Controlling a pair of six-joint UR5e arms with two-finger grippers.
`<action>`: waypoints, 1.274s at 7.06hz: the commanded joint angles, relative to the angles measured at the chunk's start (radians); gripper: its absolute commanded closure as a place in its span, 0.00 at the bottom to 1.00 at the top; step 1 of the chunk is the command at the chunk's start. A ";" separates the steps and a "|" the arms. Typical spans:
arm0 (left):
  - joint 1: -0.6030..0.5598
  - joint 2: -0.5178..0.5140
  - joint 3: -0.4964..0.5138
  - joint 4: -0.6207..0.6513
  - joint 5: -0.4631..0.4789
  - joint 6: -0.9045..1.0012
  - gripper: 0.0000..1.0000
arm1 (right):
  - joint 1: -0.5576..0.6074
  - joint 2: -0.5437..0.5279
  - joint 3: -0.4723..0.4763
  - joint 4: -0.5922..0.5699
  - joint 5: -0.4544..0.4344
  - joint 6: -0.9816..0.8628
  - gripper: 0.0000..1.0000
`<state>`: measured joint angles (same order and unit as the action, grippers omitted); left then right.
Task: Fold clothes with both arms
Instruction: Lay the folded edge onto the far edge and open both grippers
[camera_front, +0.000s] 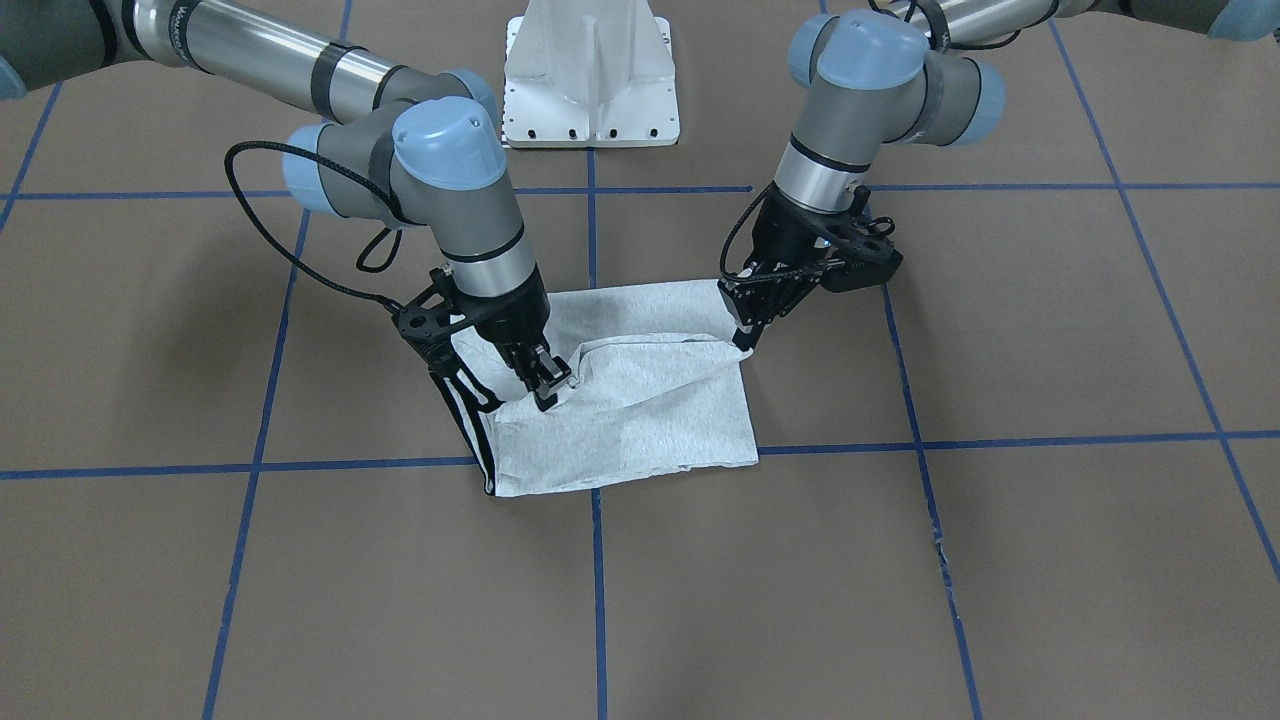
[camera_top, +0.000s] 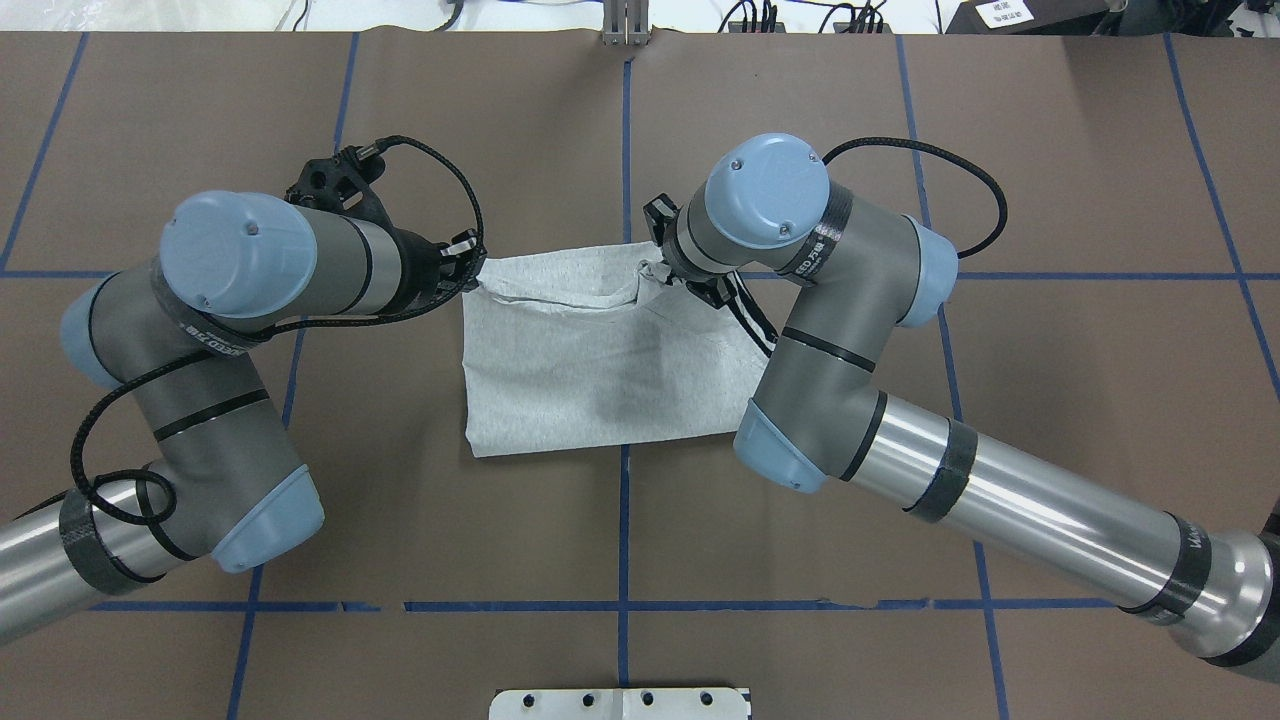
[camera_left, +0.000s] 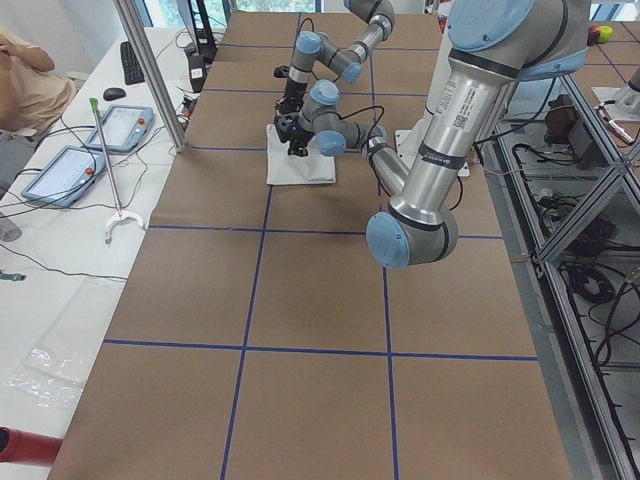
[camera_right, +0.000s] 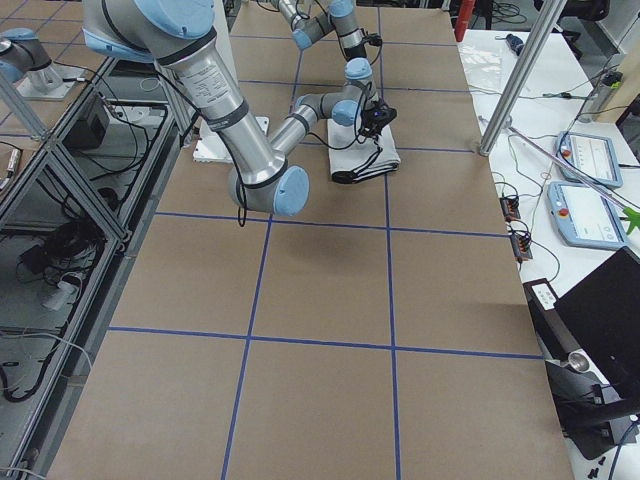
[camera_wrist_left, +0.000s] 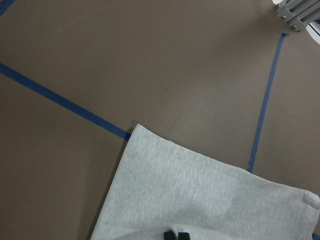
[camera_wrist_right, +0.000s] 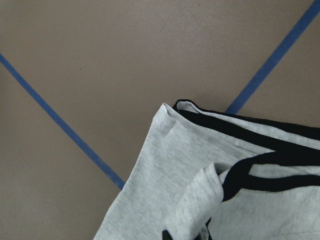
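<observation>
From overhead the right gripper (camera_front: 548, 385) sits partly under the right arm (camera_top: 770, 200), but we can see its fingers there. The left gripper (camera_wrist_left: 176, 234) shows us just two black tips at its wrist view's bottom edge. Side cameras: both too small to read. The T-shirt (camera_front: 640, 420) hides its underside.

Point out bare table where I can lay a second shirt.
Widest bare table lies on the operators' side of the T-shirt. The strip between shirt and white pedestal is hemmed by left arm and right arm. Crowded: over the shirt, where left gripper and right gripper pinch raised fabric.
</observation>
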<state>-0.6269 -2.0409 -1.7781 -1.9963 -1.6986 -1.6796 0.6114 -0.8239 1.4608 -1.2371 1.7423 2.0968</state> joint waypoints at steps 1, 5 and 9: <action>-0.008 -0.016 0.066 -0.054 0.001 0.003 1.00 | 0.007 0.008 -0.049 0.021 0.002 -0.009 1.00; -0.062 -0.097 0.186 -0.130 -0.003 0.008 1.00 | 0.033 0.011 -0.037 0.022 0.042 -0.017 0.87; -0.079 -0.099 0.195 -0.130 -0.004 0.043 1.00 | 0.062 -0.038 0.033 0.012 0.118 -0.020 0.86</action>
<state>-0.7025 -2.1396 -1.5892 -2.1254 -1.7026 -1.6399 0.6614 -0.8474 1.4687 -1.2192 1.8503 2.0781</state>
